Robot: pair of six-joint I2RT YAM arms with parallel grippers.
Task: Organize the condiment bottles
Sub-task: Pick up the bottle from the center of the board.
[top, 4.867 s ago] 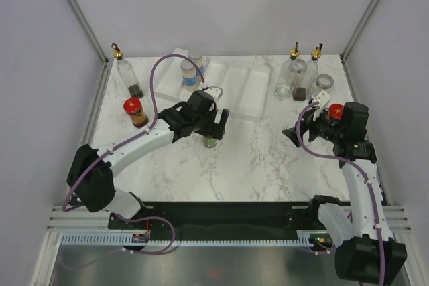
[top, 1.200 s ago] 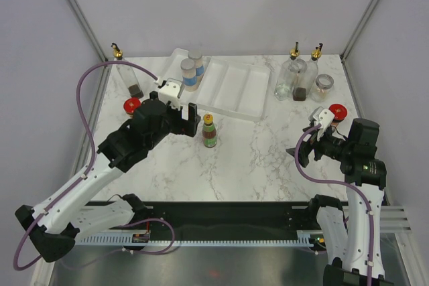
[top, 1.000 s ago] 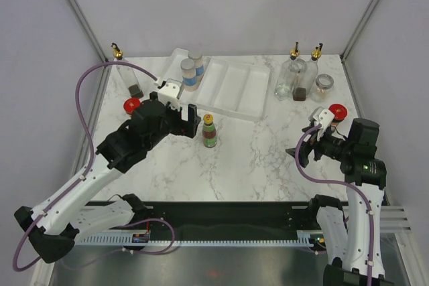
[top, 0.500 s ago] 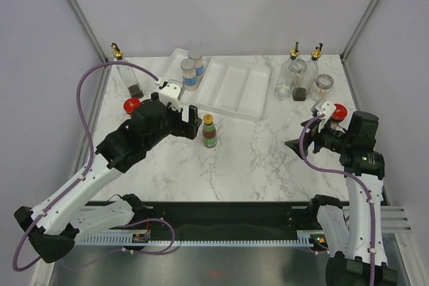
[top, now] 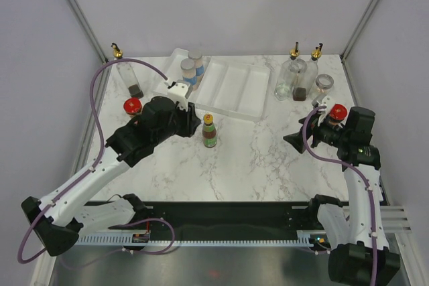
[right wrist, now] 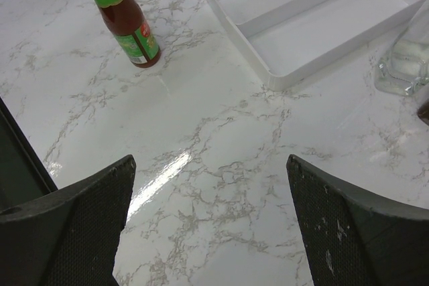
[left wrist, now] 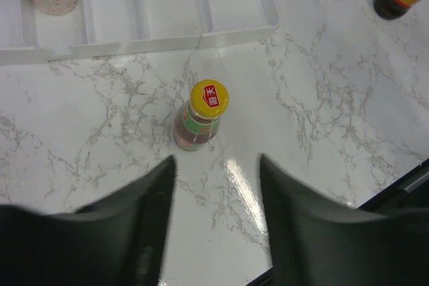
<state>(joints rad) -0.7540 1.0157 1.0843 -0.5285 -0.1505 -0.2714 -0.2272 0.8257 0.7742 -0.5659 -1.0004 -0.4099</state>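
A small sauce bottle [top: 209, 130] with a yellow-orange cap stands upright on the marble, just in front of the white tray [top: 234, 92]. My left gripper [top: 192, 118] hovers to its left. In the left wrist view the bottle [left wrist: 201, 117] stands just beyond the fingertips, and the left gripper [left wrist: 216, 162] is open with only bare marble in the gap. My right gripper [top: 295, 141] is open wide and holds nothing. The right wrist view has this bottle [right wrist: 124, 15] far off at upper left, beyond the right gripper [right wrist: 210, 165].
Two spice jars [top: 190, 72] stand in the tray's left end. One cruet [top: 124, 75] and a red-lidded jar [top: 133, 107] are at the left. Two cruets [top: 300, 78], a silver-lidded jar [top: 324, 84] and another red-lidded jar [top: 337, 112] stand at the right, close to my right arm.
The left gripper's jaws have narrowed and the left wrist has shifted slightly toward the tray. The right gripper has barely moved.
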